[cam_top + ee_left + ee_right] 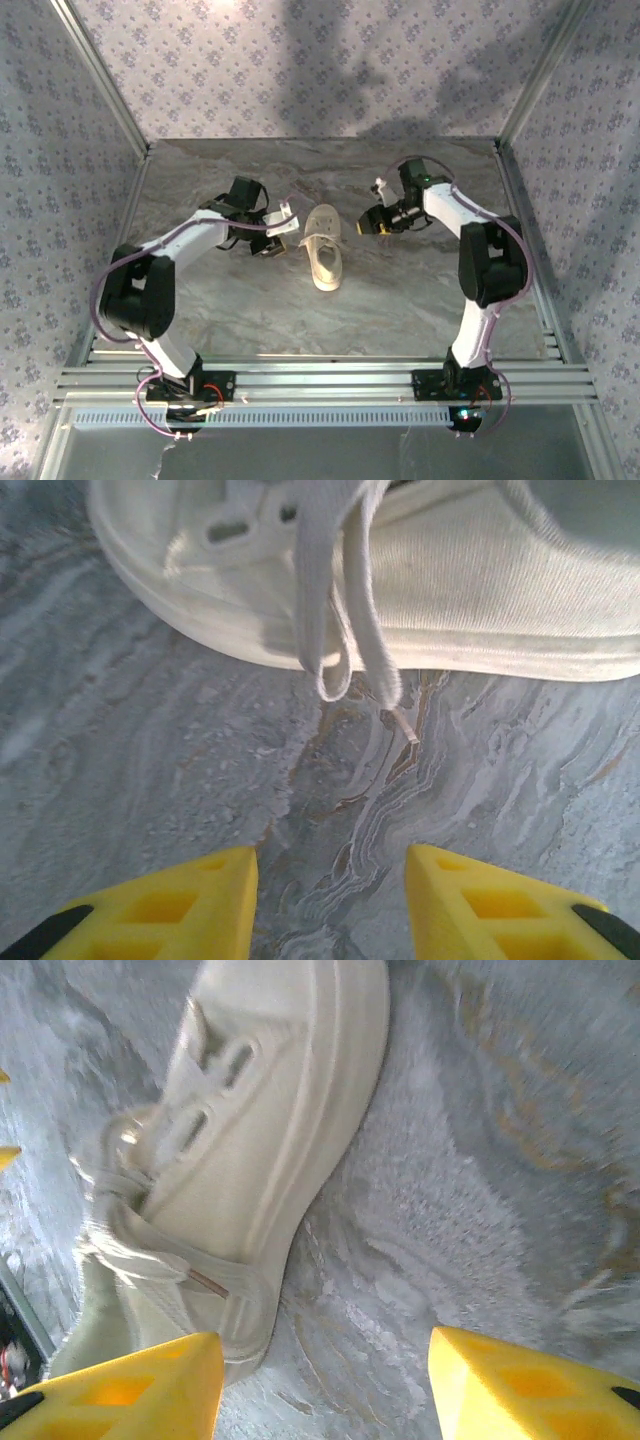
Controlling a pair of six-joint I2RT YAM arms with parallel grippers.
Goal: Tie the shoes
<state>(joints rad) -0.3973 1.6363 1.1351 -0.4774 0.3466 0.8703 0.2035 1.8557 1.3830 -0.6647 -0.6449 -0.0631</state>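
Cream-white canvas low-top sneaker (325, 258): sits on the grey marble-patterned table top (400, 310), between the two grippers and touching neither.
Left gripper (330, 865): yellow fingers spread, nothing between them; the sneaker's side wall lies just ahead of the tips.
Right gripper (325, 1350): yellow fingers spread, empty; the sneaker lies ahead and left of the tips, its sole edge turned toward them.
Thin white laces (335, 600): drape over the sneaker's side ahead of the left fingers as a small loop and one loose end.
Loose lace end (404, 725): its tip rests on the table, nearest of the lace to the left tips.
Second lace end (205, 1282): brownish tip, lying on the shoe just ahead of the right gripper's left finger.
Knot: no finished bow visible; judged not yet tied.
Step in hand: likely each gripper taking one lace end.
Doing it well: come in low, straddle the lace alone, pinch near the tip, and keep the canvas out of the jaws.
Risk: the light shoe may slide or tip if one side pulls first.
Containers: the sneaker's own opening is the one hollow; its inside is too small to read.
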